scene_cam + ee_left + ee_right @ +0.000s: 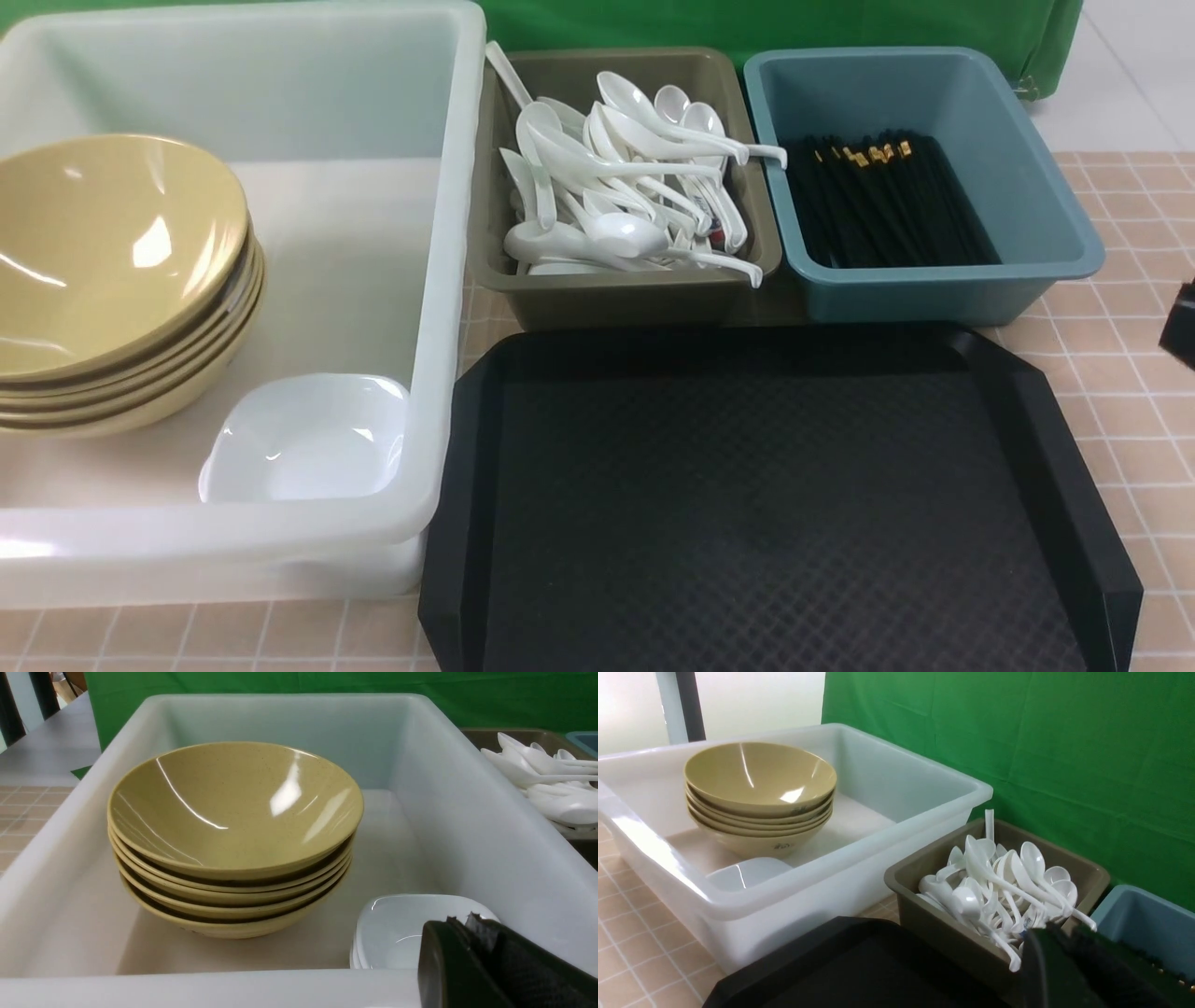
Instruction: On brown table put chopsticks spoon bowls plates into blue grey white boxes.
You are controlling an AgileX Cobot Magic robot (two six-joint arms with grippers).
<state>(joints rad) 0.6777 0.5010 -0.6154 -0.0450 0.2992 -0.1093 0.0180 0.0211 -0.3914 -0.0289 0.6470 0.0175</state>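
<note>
Several tan bowls (103,271) are stacked in the white tub (448,280), with white plates (308,439) stacked beside them at its near corner. Many white spoons (616,187) fill the olive-grey bin (607,299). Black chopsticks (887,205) lie in the blue bin (1027,168). My left gripper (462,920) is shut and empty, just outside the tub's near rim by the plates (397,928). My right gripper (1057,931) is shut and empty, off to the right of the black tray. The front view shows only a dark part of the right arm (1181,322).
A black textured tray (766,504) lies on the brown tiled table (1120,392) in front of the two small bins, with nothing on it. A green cloth (1017,742) hangs behind the bins. The tub and bins stand close side by side.
</note>
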